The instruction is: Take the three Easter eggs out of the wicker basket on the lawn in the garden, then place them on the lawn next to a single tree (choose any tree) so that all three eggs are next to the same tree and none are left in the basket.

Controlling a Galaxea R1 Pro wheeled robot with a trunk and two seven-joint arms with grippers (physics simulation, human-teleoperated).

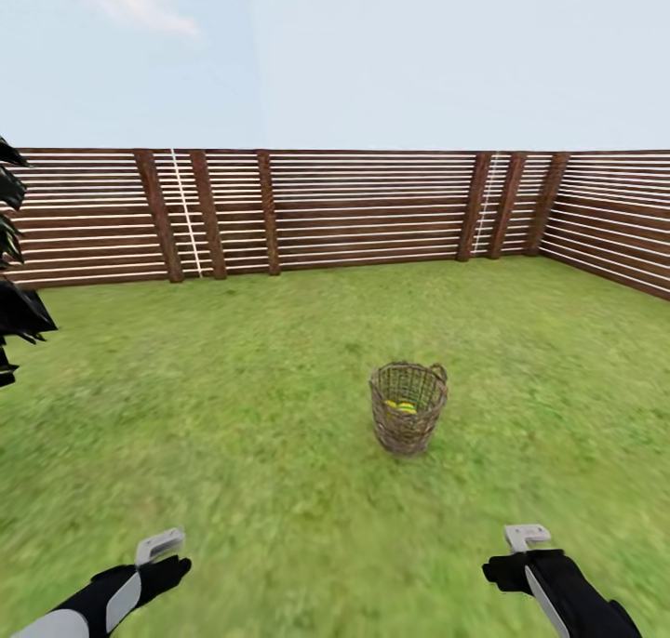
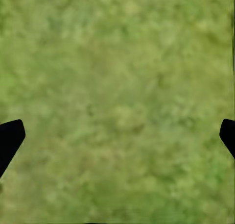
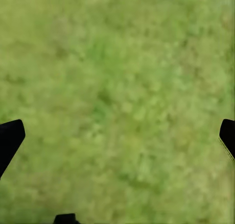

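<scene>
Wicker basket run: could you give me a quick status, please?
Both grippers open, empty, over grass. Wicker basket ahead on the lawn, eggs inside. Path clear.

We see the basket (image 1: 408,419) standing upright on the lawn (image 1: 233,415), ahead of us and a little to the right, with eggs (image 1: 403,405) inside it. Behind it a fence (image 1: 326,210) closes the lawn. Leaves (image 1: 17,275) hang at the far left.
</scene>
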